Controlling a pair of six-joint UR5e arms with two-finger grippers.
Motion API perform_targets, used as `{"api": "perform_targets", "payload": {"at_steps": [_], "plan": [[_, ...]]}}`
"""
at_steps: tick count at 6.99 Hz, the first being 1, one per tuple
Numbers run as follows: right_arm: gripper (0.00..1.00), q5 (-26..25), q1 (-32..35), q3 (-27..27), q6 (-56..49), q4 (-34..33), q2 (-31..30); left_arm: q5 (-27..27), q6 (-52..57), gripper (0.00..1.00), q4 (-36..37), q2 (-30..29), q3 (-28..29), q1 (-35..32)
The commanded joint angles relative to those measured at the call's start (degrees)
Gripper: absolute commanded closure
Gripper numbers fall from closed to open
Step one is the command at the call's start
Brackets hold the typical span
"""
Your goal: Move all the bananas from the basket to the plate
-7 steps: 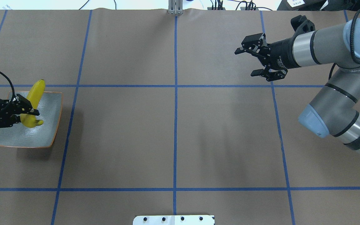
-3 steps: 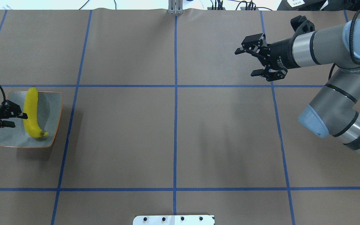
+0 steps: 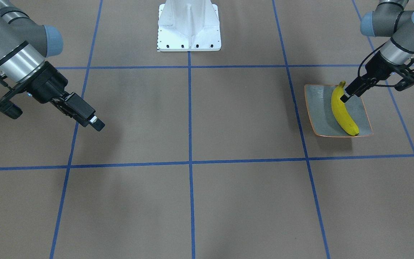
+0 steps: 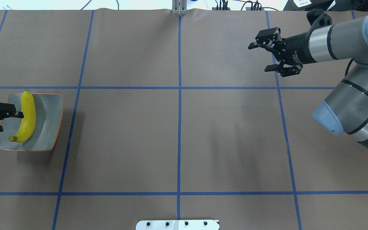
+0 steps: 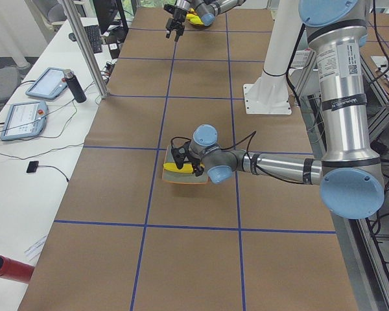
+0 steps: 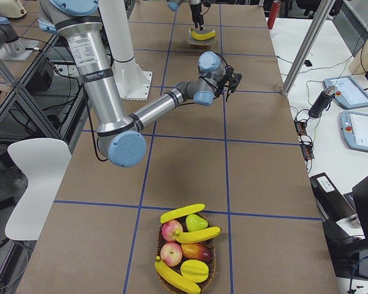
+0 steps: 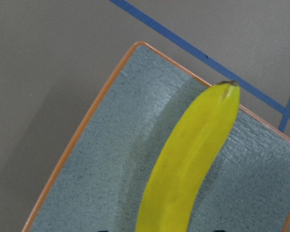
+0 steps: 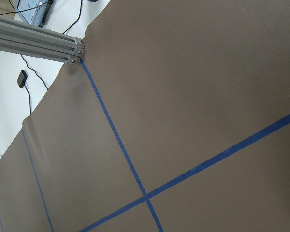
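Note:
One yellow banana (image 4: pixel 26 115) lies lengthwise on the grey-blue plate (image 4: pixel 48 127) at the table's left end; the left wrist view shows this banana (image 7: pixel 188 164) close up on the plate (image 7: pixel 106 159). My left gripper (image 4: pixel 11 121) hangs open just left of it, one fingertip at the banana's edge, holding nothing. My right gripper (image 4: pixel 258 58) is open and empty, high over the far right of the table. In the exterior right view the basket (image 6: pixel 214 252) sits at the near end with three bananas (image 6: pixel 183 212) among other fruit.
Apples and other fruit (image 6: pixel 172 252) share the basket. The white robot base (image 3: pixel 189 32) stands at mid-table on the robot's side. An aluminium post (image 4: pixel 179 8) rises at the far edge. Tablets (image 6: pixel 360 130) lie on a side table.
My left gripper let go of the banana and drew back to the left; the banana settled flat on the plate and rolled over. My right gripper moved slightly to the right.

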Motion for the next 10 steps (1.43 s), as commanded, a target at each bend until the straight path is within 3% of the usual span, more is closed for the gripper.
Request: {"api": "perform_targets", "payload": {"at_steps": [1, 2, 4, 6, 8, 10], "plan": [[0.00, 3.6, 5.3, -0.8, -13.2, -0.5, -6.4, -1.7, 0.2, 0.00, 0.5, -2.4, 0.0, -3.8], [0.00, 7.4, 9.3, -3.5, -20.0, -0.7, -8.5, -3.4, 2.8, 0.00, 1.6, -4.0, 0.2, -6.8], [0.00, 12.7, 17.1, -11.2, -39.7, -0.7, -12.7, -3.5, 17.2, 0.00, 12.5, -8.0, -0.2, -10.4], [0.00, 19.0, 22.4, -18.2, -51.6, -0.7, -14.5, -3.1, 18.1, 0.00, 16.3, -10.7, -0.2, -10.4], [0.00, 18.4, 23.1, -17.7, -55.4, -1.0, -16.7, -3.1, 18.0, 0.00, 16.3, -10.7, -0.1, -10.4], [0.00, 9.9, 23.1, -17.6, -69.7, -2.2, -20.6, -3.1, 18.0, 0.00, 16.2, -10.7, 0.2, -10.3]]}}
